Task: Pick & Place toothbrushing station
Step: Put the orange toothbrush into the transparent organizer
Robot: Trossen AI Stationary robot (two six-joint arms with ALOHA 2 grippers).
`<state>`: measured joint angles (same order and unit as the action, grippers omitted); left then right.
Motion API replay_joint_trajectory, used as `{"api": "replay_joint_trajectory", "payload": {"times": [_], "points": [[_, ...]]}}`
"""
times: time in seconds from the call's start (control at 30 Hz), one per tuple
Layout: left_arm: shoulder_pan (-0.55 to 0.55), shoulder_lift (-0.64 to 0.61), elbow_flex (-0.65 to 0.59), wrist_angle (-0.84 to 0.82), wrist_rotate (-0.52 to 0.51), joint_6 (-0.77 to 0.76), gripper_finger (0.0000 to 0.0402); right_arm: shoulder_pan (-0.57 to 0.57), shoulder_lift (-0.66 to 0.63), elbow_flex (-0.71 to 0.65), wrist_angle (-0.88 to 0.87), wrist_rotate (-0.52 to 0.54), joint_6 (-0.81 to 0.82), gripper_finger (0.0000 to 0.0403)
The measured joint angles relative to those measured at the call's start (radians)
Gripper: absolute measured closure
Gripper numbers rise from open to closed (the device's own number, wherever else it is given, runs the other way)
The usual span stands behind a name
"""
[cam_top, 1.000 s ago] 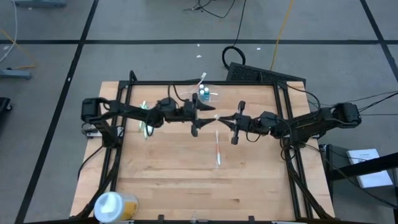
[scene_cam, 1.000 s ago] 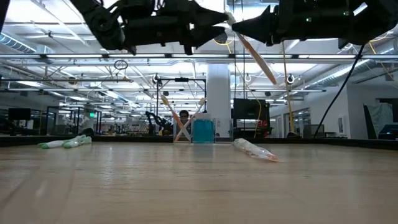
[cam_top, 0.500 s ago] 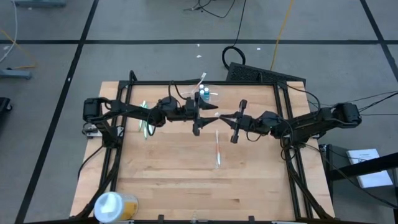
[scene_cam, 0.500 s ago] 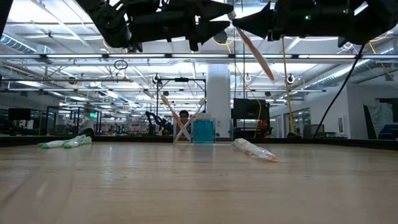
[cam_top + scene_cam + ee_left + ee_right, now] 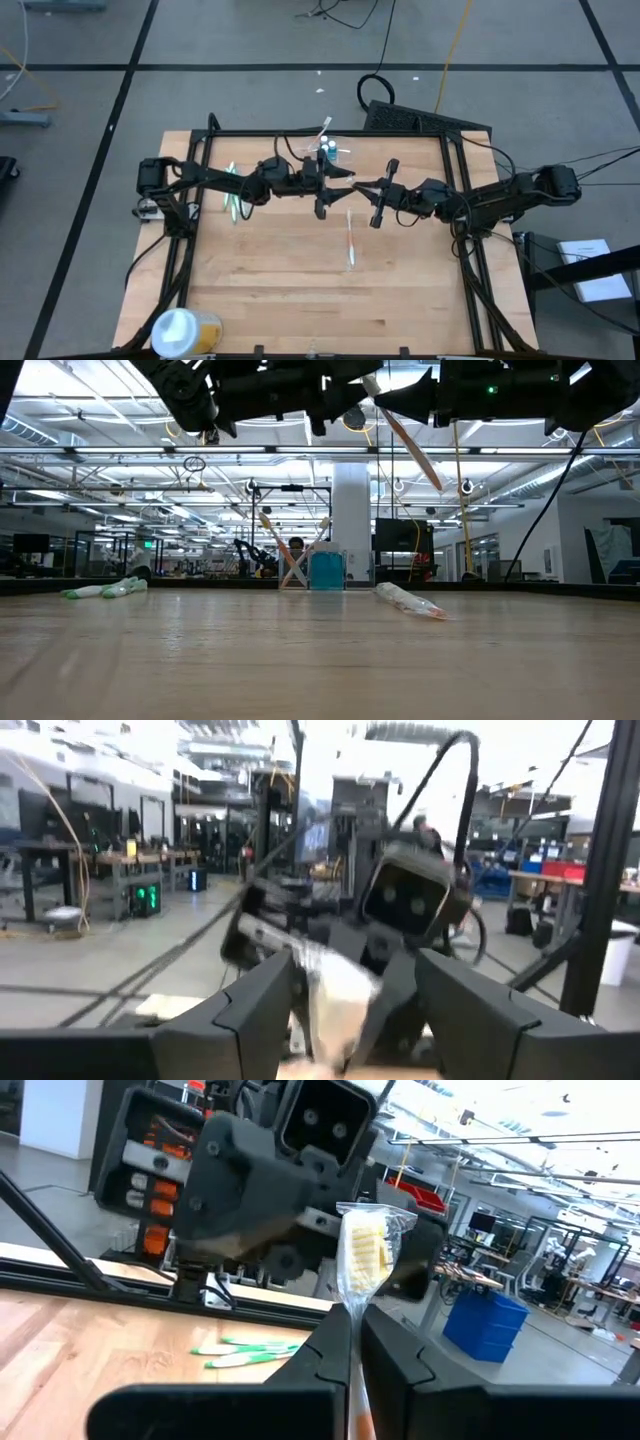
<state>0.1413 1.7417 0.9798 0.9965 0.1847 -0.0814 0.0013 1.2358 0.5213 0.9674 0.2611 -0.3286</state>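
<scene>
Nearest you, one wrapped brush (image 5: 350, 245) lies mid-tabletop, unplaced. Above it your right hand (image 5: 350, 1342) is clamped on a wrapped brush (image 5: 362, 1252) held in the air; the left hand (image 5: 345, 1005) faces it, fingers apart around its tip. The station (image 5: 328, 151) waits at the far edge, so placing remains.

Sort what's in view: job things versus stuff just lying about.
Job: toothbrushing station; wrapped toothbrush pinched in right gripper; left gripper open at its head; green toothbrushes; clear-wrapped toothbrush on the table.
Lying about: white-and-yellow tub.
</scene>
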Motion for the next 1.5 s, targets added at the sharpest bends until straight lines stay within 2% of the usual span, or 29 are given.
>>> {"api": "replay_joint_trajectory", "payload": {"times": [0.2, 0.5, 0.63, 0.9, 0.97, 1.07, 1.3, 1.5], "points": [[0.000, 0.055, 0.044, -0.004, 0.007, 0.008, 0.0186, 0.000, 0.000, 0.001, -0.005, 0.000, 0.002, 0.0399], [0.000, 0.065, 0.044, 0.000, 0.006, 0.024, 0.0191, 0.000, 0.000, 0.001, -0.009, 0.000, -0.001, 0.0399], [0.001, 0.065, 0.044, 0.001, 0.006, 0.026, 0.0225, 0.000, 0.000, 0.001, -0.010, 0.000, -0.001, 0.0399], [0.002, 0.065, 0.044, 0.001, 0.001, 0.027, 0.0334, 0.000, 0.000, 0.001, -0.016, -0.002, 0.006, 0.0395], [0.003, 0.065, 0.044, 0.000, -0.001, 0.032, 0.0359, 0.000, -0.001, 0.001, -0.026, -0.002, 0.016, 0.0382], [0.012, 0.058, 0.043, -0.023, 0.000, 0.047, 0.0386, 0.001, -0.001, 0.001, -0.051, -0.003, 0.037, 0.0340], [0.060, -0.045, 0.043, -0.154, -0.019, 0.069, 0.0369, 0.000, -0.027, 0.001, -0.099, 0.149, 0.128, 0.0226], [0.106, -0.183, 0.042, -0.386, -0.155, 0.184, 0.0387, 0.000, -0.131, 0.001, -0.281, 0.158, 0.157, 0.0178]]}}
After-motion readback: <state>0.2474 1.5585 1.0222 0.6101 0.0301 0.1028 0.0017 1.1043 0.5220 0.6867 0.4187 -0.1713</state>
